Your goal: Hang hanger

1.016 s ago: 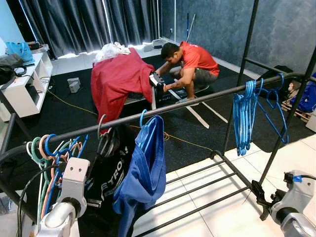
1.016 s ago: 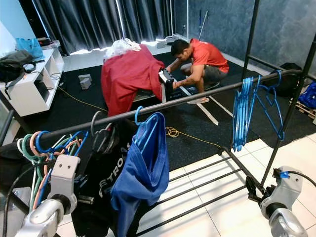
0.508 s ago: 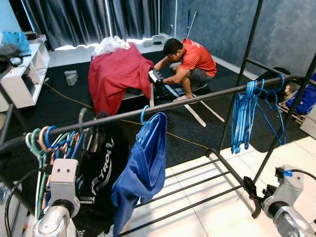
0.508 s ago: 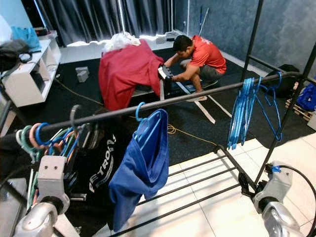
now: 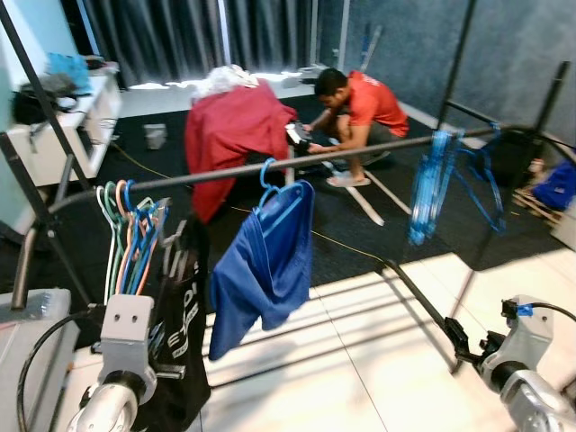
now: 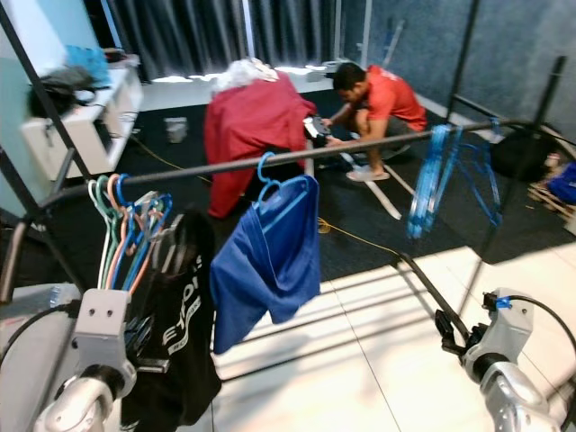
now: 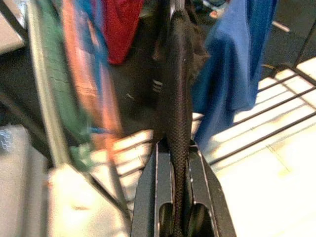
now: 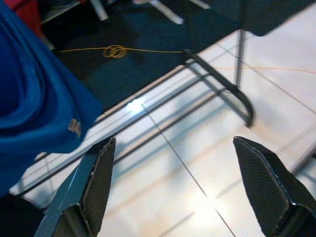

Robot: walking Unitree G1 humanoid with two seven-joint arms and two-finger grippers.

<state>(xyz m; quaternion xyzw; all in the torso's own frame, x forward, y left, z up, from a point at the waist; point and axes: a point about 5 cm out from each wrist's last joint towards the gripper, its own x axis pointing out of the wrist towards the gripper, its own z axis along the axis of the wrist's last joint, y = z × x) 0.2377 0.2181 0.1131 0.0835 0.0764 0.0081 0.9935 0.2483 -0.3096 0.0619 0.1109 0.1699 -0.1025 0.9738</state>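
Below the dark rail [image 5: 270,167] of the clothes rack, toward its left end: one hanger carrying a black printed garment [image 5: 183,310], its hook blurred among neighbours, but off the rail.
Directly below it: the left gripper [image 7: 177,148], fingers closed tight on a fold of that black fabric, as the left wrist view shows; the silver left arm [image 5: 121,360] rises beside the garment, at its left.
Just left of the garment: a bunch of empty hangers [image 5: 126,225], green, orange and blue, hooked on the rail.
Just right of it: a blue garment [image 5: 265,261] on a blue hanger, hanging free.
Further right along the rail: a cluster of blue hangers [image 5: 430,184], blurred.
Low at the right, well apart from the rail: the right gripper [image 8: 182,187], fingers spread wide and holding nothing, over white floor tiles [image 8: 207,153] and the rack's base bars.
Beyond the rack, on the dark carpet [image 5: 360,234]: a person in a red shirt [image 5: 355,117] crouching beside a red cloth draped over something [image 5: 236,135].
Far left: a white shelf unit [image 5: 63,135] with bags on top.
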